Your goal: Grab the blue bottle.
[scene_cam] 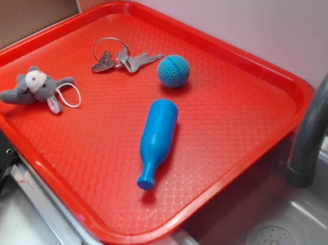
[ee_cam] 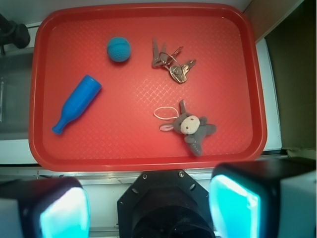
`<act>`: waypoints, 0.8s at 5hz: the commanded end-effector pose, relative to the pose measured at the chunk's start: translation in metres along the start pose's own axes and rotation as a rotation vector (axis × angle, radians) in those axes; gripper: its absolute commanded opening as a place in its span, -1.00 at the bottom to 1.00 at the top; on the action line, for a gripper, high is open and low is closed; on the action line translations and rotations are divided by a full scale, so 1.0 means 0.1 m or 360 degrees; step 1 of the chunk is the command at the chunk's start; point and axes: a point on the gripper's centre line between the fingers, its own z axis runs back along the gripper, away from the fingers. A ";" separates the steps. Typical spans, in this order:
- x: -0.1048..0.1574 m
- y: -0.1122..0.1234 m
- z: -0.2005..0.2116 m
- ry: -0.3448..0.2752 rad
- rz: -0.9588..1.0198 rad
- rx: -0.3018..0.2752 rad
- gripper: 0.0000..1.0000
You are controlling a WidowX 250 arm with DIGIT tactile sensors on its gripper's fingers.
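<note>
1. The hand [ee_cam: 148,206] hangs high over the tray's near edge, fingers spread wide apart, holding nothing — probably a survey pose.
2. The blue bottle [ee_cam: 77,104] lies flat on the red tray [ee_cam: 143,161], nothing touching it; neck toward the hand.
3. Farther off — stuffed toy [ee_cam: 189,126], keys [ee_cam: 171,62], crocheted ball [ee_cam: 119,49]; all well apart from it.

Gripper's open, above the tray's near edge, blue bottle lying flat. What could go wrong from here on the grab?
1. The blue bottle lies on its side, so it may roll if one of the fingers of the open gripper nudges it first.
2. The blue crocheted ball sits near the bottle's base and has a similar colour; it could be mistaken for the target.
3. Gripping the narrow neck may slip; the wider body looks safer.
</note>
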 end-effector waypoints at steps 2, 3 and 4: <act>0.08 -0.11 -0.08 -0.0020 0.0387 0.0009 1.00; 0.15 -0.16 -0.13 -0.0038 0.0731 0.0011 1.00; 0.24 -0.28 -0.24 -0.0043 0.0838 0.0018 1.00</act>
